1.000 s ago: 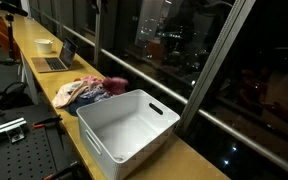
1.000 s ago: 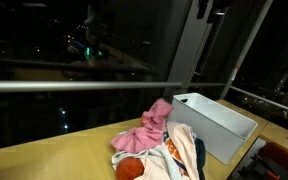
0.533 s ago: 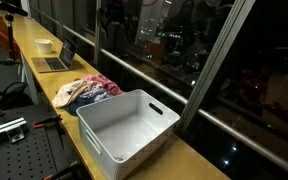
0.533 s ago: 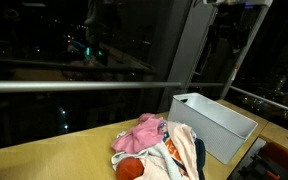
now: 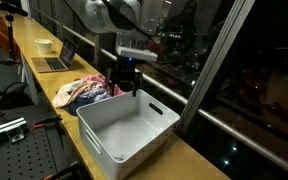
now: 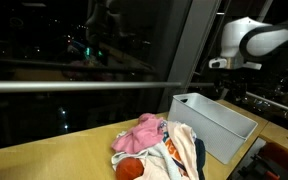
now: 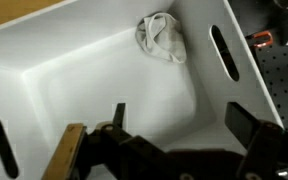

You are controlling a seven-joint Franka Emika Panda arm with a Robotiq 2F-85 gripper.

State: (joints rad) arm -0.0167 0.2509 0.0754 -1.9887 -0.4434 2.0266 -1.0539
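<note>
Gripper hangs just above the white bin in an exterior view, over the bin's rim on the side nearest the heap of clothes. That heap lies on the table touching the bin, loose and spread, so it looks dropped there rather than folded. A laptop sits well beyond the heap from the bin.

In an exterior view from across the table, the arm reaches in from above the bin, presumably to come straight down past its tall walls. The gripper itself is lost against the dark window.

In the wrist view the gripper looks down into the bin, its fingers spread wide with nothing between them. A crumpled pale cloth lies in the bin's far corner beside a handle slot, slumped against the walls.
</note>
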